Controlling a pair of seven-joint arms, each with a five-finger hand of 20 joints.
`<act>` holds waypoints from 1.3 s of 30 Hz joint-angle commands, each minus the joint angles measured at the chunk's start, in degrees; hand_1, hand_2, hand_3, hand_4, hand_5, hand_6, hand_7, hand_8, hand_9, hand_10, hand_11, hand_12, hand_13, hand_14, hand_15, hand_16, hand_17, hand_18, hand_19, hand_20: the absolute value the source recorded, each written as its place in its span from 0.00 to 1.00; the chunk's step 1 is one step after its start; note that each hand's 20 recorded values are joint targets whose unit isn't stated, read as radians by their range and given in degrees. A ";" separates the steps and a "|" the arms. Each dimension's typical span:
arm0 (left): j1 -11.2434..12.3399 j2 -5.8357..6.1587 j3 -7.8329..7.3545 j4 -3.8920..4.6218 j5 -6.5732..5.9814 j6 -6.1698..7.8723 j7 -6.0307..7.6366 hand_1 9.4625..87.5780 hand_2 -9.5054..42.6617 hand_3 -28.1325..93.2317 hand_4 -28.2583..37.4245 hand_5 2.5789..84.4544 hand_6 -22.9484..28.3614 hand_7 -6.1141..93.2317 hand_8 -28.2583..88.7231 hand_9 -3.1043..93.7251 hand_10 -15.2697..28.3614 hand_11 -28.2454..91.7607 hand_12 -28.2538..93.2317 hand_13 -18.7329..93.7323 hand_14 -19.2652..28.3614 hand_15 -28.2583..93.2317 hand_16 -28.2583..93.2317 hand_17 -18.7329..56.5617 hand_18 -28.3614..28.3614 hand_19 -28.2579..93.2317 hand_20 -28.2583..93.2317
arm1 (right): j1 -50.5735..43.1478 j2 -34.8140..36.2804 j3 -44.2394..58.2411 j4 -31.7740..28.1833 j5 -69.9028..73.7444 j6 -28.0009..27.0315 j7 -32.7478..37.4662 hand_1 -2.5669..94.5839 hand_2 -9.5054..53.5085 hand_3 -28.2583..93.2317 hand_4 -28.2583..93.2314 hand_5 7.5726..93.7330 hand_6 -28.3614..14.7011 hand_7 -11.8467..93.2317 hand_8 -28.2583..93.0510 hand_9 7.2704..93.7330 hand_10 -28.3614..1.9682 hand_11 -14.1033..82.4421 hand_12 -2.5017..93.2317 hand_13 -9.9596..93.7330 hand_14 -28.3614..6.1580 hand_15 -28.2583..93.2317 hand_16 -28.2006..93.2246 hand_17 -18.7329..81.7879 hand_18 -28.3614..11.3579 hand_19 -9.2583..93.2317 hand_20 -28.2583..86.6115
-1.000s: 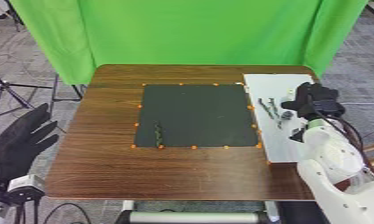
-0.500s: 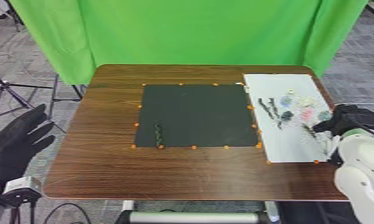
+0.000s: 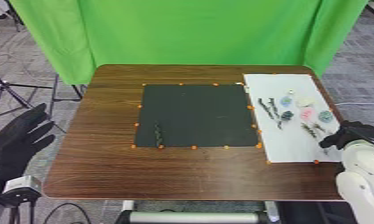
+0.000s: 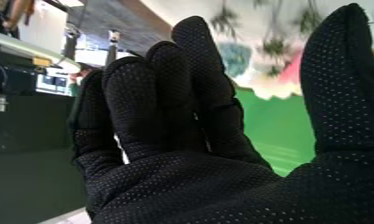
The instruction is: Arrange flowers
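Note:
In the head view my right hand [image 3: 359, 134] is at the right edge of the white sheet [image 3: 286, 150], beside the lower sprigs [image 3: 310, 131]. The right wrist view has that hand [image 4: 175, 175] open, its palm holding nothing, with a blue flower [image 4: 236, 59] and a pink flower [image 4: 292, 70] beyond. A pink flower [image 3: 306, 114], blue-green flowers [image 3: 326, 116] and dark green stems [image 3: 264, 108] lie on the sheet. One green stem [image 3: 159, 134] lies on the dark mat [image 3: 197, 112], near its lower left. My left hand [image 3: 16, 142] stands open left of the table.
Orange markers [image 3: 194, 147] line the mat's edges on the brown table [image 3: 148, 175]. A green curtain [image 3: 201, 30] hangs behind the table. A tripod [image 3: 15, 87] stands on the floor to the left.
My right hand has moved from over the upper part of the white sheet to its lower right edge, uncovering the flowers. The left hand has stayed put.

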 commanded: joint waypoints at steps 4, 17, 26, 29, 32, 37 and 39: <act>0.30 0.02 0.11 0.04 -0.08 -0.14 -0.37 0.14 0.13 0.81 0.00 0.22 0.46 0.27 0.15 0.20 0.55 0.33 0.40 0.29 0.63 0.35 0.30 0.10 0.82 0.53 0.31 | 0.90 -1.17 -3.19 3.42 -2.70 2.97 -1.21 0.27 0.00 0.84 0.00 0.54 0.54 0.60 0.09 0.53 0.40 0.77 0.49 0.59 0.41 0.90 0.48 0.33 0.13 0.79 0.68; 0.51 -0.03 0.23 -0.07 -0.19 0.38 -0.24 0.13 0.14 0.81 0.00 0.22 0.46 0.27 0.15 0.20 0.55 0.33 0.40 0.29 0.63 0.35 0.30 0.10 0.82 0.53 0.31 | 0.87 -1.07 -4.99 5.87 -5.96 11.80 -3.03 0.49 0.03 0.85 0.00 0.67 0.68 0.66 0.34 0.73 0.56 0.77 0.57 0.73 0.51 0.92 0.52 0.41 0.15 0.85 0.66; 0.81 -0.55 0.34 -0.12 -0.14 0.39 -0.10 0.13 0.14 0.81 0.00 0.22 0.46 0.27 0.15 0.20 0.55 0.33 0.40 0.29 0.63 0.35 0.30 0.10 0.82 0.53 0.31 | -0.52 -1.18 -3.74 6.72 -5.15 17.09 -6.23 0.47 0.02 0.91 0.02 0.68 0.67 0.70 0.38 0.76 0.58 0.81 0.61 0.75 0.50 0.95 0.53 0.42 0.15 0.86 0.67; 0.78 -0.63 0.36 -0.12 -0.09 0.37 -0.09 0.13 0.14 0.81 0.00 0.22 0.46 0.27 0.15 0.20 0.55 0.33 0.40 0.29 0.63 0.35 0.30 0.10 0.82 0.53 0.31 | -1.00 -1.14 -3.59 6.53 -6.31 20.00 -5.77 0.46 0.02 0.92 0.04 0.68 0.66 0.71 0.39 0.76 0.58 0.83 0.61 0.75 0.49 0.95 0.54 0.42 0.15 0.86 0.67; 0.85 -0.75 0.19 -0.20 -0.04 0.45 -0.07 0.13 0.14 0.81 0.00 0.22 0.46 0.27 0.15 0.20 0.55 0.33 0.40 0.29 0.63 0.35 0.30 0.10 0.82 0.53 0.31 | -0.76 -1.18 -3.21 5.08 -7.88 15.60 -3.76 0.45 0.02 0.92 0.05 0.68 0.66 0.71 0.39 0.76 0.59 0.83 0.61 0.75 0.49 0.96 0.54 0.42 0.15 0.86 0.68; 0.78 -0.86 0.25 -0.19 0.04 0.28 -0.14 0.13 0.14 0.81 0.00 0.22 0.46 0.27 0.15 0.20 0.55 0.33 0.40 0.29 0.63 0.35 0.30 0.10 0.82 0.53 0.31 | -0.10 -0.94 -2.80 3.73 -8.42 11.82 -1.93 0.24 0.00 0.88 0.02 0.61 0.59 0.70 0.10 0.64 0.52 0.83 0.59 0.67 0.43 0.94 0.54 0.38 0.12 0.83 0.68; 0.79 -0.98 0.27 -0.19 0.07 0.17 -0.19 0.13 0.14 0.81 0.00 0.22 0.46 0.27 0.15 0.20 0.55 0.33 0.40 0.29 0.63 0.35 0.30 0.10 0.82 0.53 0.31 | 0.21 -0.83 -3.09 4.19 -9.03 11.58 -1.58 0.22 0.00 0.87 0.02 0.59 0.57 0.69 0.09 0.62 0.49 0.83 0.59 0.66 0.41 0.94 0.54 0.37 0.12 0.83 0.69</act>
